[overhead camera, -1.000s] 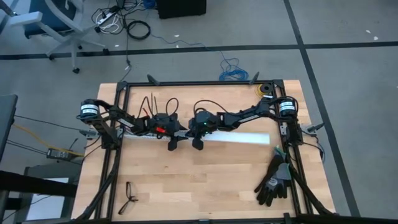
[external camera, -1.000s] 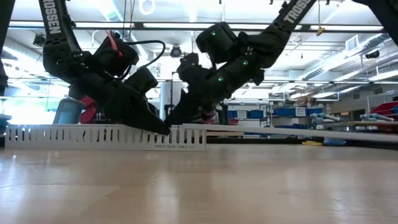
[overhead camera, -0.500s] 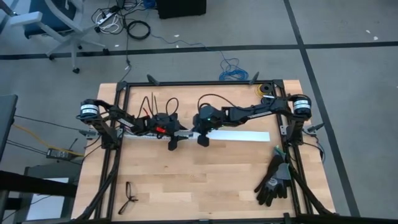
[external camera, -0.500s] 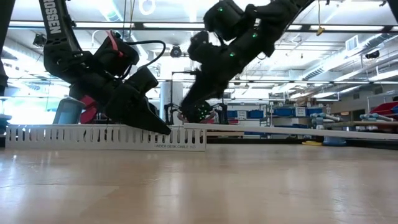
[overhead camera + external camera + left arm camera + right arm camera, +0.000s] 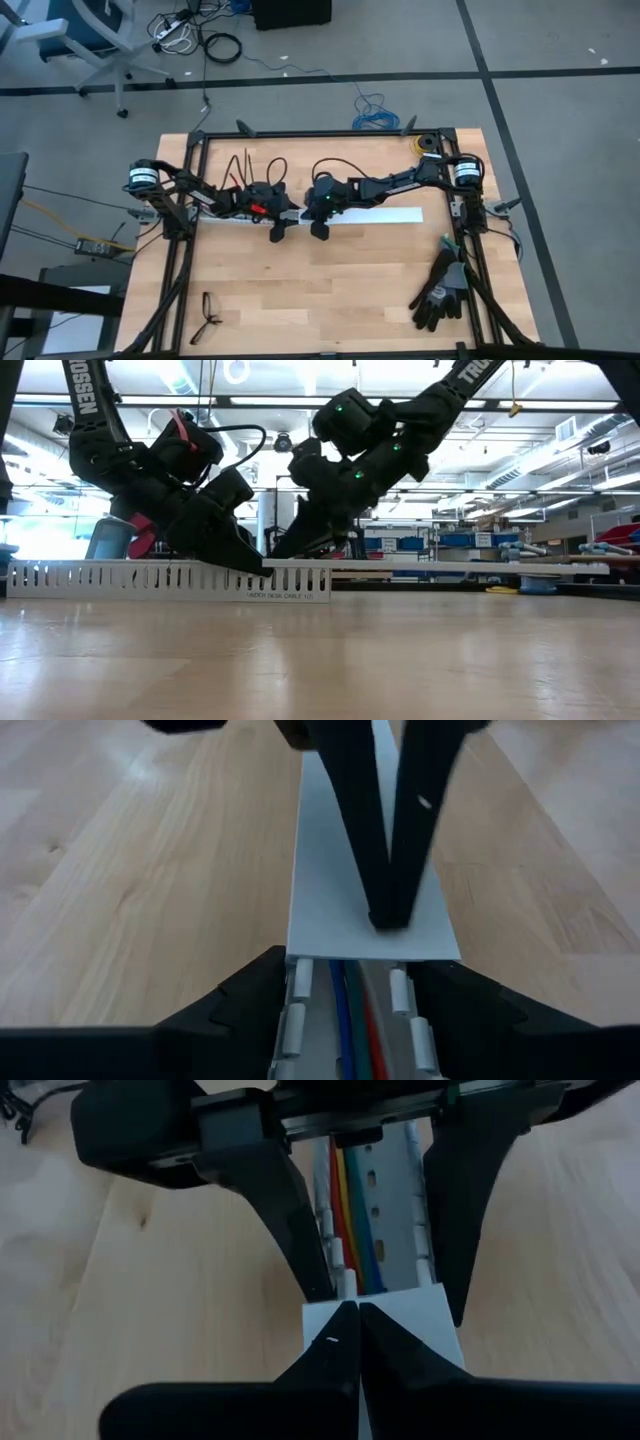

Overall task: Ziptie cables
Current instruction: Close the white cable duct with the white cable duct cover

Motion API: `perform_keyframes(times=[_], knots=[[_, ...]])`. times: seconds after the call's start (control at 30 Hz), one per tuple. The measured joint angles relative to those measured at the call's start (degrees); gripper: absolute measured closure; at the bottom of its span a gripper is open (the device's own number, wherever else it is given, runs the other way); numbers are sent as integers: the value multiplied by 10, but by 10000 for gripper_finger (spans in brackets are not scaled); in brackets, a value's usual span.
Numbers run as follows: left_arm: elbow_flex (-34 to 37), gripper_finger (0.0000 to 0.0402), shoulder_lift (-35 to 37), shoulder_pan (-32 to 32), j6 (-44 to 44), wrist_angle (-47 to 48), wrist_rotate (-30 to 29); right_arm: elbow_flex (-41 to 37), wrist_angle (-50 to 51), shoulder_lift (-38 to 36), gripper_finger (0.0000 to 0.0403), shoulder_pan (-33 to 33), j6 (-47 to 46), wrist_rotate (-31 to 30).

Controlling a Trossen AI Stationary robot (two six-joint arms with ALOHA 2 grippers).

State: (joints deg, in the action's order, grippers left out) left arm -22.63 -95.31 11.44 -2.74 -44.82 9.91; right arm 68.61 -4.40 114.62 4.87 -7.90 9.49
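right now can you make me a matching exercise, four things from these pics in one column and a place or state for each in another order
Things:
1. left tool
2. right tool
3. cables
4. black gloves

Places or states:
A. lying inside the slotted channel
B. shut, tips pressed on the flat white cover
C. near the table's right edge
D. fingers straddling the channel's end

Pairs: 1-D, 2-B, 3-A, 4-C

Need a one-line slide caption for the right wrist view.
Shut right tool presses the white cover strip beside the open left tool straddling the cable-filled channel.
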Motion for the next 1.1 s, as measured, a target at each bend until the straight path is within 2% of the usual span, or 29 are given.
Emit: perform_keyframes(times=[0.37, 0.63, 0.77, 1.1], knots=[[-1, 183, 0, 0, 12, 5, 1, 2, -2, 2, 403, 2, 4, 5], [-4, 127, 5, 1, 28, 40, 18, 1, -2, 2, 403, 3, 4, 10], [0, 116, 20, 1, 10, 56, 36, 1, -2, 3, 403, 5, 0, 13], [74, 115, 66, 2, 2, 32, 8, 1, -2, 3, 403, 5, -10, 11]])
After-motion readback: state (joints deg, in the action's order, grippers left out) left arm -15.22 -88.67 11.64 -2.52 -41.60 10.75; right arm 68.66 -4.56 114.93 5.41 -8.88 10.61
